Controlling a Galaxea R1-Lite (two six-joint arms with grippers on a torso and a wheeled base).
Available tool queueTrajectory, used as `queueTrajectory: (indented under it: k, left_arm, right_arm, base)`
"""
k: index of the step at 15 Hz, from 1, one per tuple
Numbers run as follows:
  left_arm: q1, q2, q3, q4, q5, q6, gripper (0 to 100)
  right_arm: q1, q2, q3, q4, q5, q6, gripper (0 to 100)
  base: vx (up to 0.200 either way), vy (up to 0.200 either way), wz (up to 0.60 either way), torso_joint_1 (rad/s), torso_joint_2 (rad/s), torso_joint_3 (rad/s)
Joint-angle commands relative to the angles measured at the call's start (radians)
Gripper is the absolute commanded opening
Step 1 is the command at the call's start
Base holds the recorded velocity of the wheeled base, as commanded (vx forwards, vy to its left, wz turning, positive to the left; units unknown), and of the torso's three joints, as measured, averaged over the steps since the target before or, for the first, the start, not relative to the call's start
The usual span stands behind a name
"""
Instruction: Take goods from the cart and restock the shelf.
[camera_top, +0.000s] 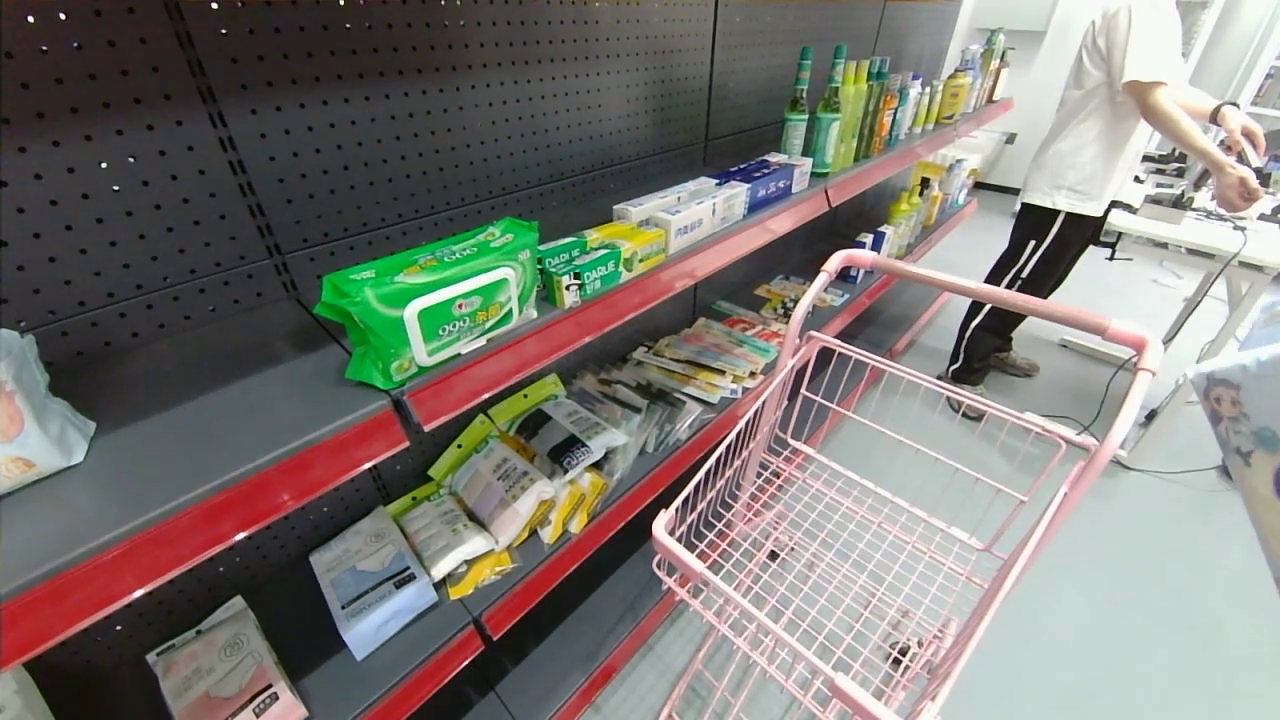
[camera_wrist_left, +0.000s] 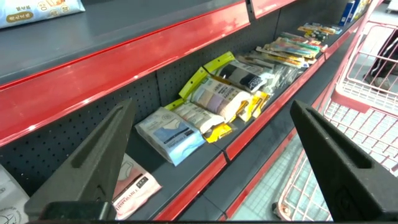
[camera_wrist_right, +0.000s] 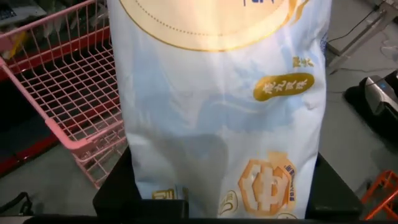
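A tall white and pale blue pack (camera_wrist_right: 217, 93) with gold print stands between the fingers of my right gripper (camera_wrist_right: 227, 190), which is shut on it. The same pack (camera_top: 1245, 430) hangs at the far right, beside the pink wire cart (camera_top: 690, 540). The cart basket holds no goods apart from a few small dark bits on its floor. My left gripper (camera_wrist_left: 211, 102) is open and holds nothing; it faces the lower shelf rows. The upper grey shelf (camera_top: 200, 420) has a bare stretch between a white pack (camera_top: 30, 420) at the left edge and a green wipes pack (camera_top: 430, 300).
Toothpaste boxes (camera_top: 590, 265) and bottles (camera_top: 850, 110) line the upper shelf farther along. Bagged goods (camera_wrist_left: 211, 102) crowd the lower shelf. The cart (camera_wrist_right: 68, 93) stands close to the shelf front. A white table (camera_top: 1200, 235) and floor cables (camera_top: 1150, 440) lie behind the cart.
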Motion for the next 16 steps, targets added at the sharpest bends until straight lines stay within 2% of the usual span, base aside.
queueTrajectory:
  k: [1,4,8,16]
  left_arm:
    - [0.000,0.001,0.000,0.000,0.000,0.001,100]
    - [0.000,0.001,0.000,0.000,0.002,-0.002,100]
    - [0.000,0.001,0.000,0.000,0.002,-0.002,100]
    - [0.000,0.001,0.000,0.000,0.002,-0.004,100]
  right_arm:
    - [0.003,-0.107,0.010,0.028,0.024,-0.001,0]
    - [0.003,-0.141,0.042,0.031,0.053,-0.006,0]
    - [0.005,-0.127,0.041,0.030,0.053,-0.011,0]
    - [0.005,-0.130,0.061,0.033,0.053,-0.011,0]
  base:
    - [0.000,0.000,0.00,0.000,0.00,0.000]
    - [0.000,0.000,0.00,0.167,-0.40,-0.240]
    - [0.000,0.000,0.00,0.229,-0.55,-0.322]
    - [0.000,0.000,0.00,0.173,-0.38,-0.219]
